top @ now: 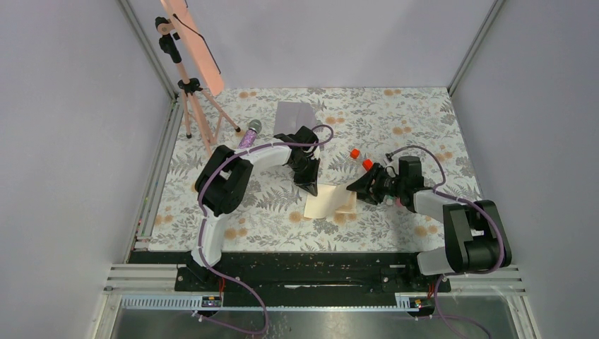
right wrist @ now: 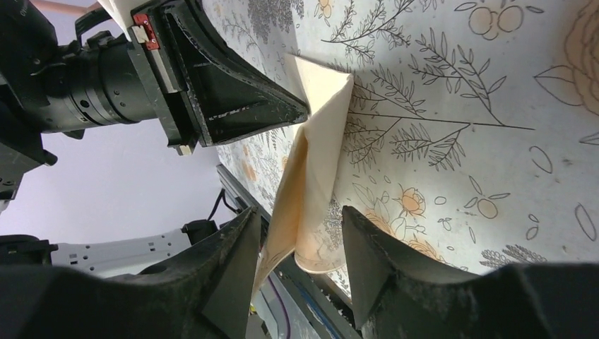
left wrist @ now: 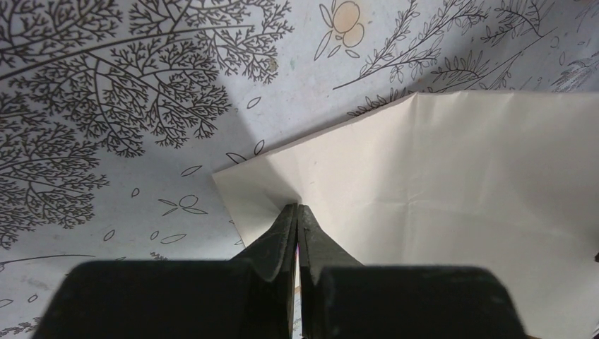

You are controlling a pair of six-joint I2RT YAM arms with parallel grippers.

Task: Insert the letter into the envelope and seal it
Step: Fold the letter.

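The cream letter lies on the floral table, its right side folded up and over. My left gripper is shut, with its tips pressed on the letter's far corner; the sheet spreads out to the right of them. In the right wrist view the letter stands as a curled fold, pinned at the far end by the left gripper. My right gripper is open, one finger on each side of the fold's near end. The grey-lilac envelope lies flat at the back, beyond the left arm.
A tripod with a pink panel stands at the back left, and a purple microphone-like object lies beside it. Two small red items sit just behind the right gripper. The table's front rail runs close below the letter.
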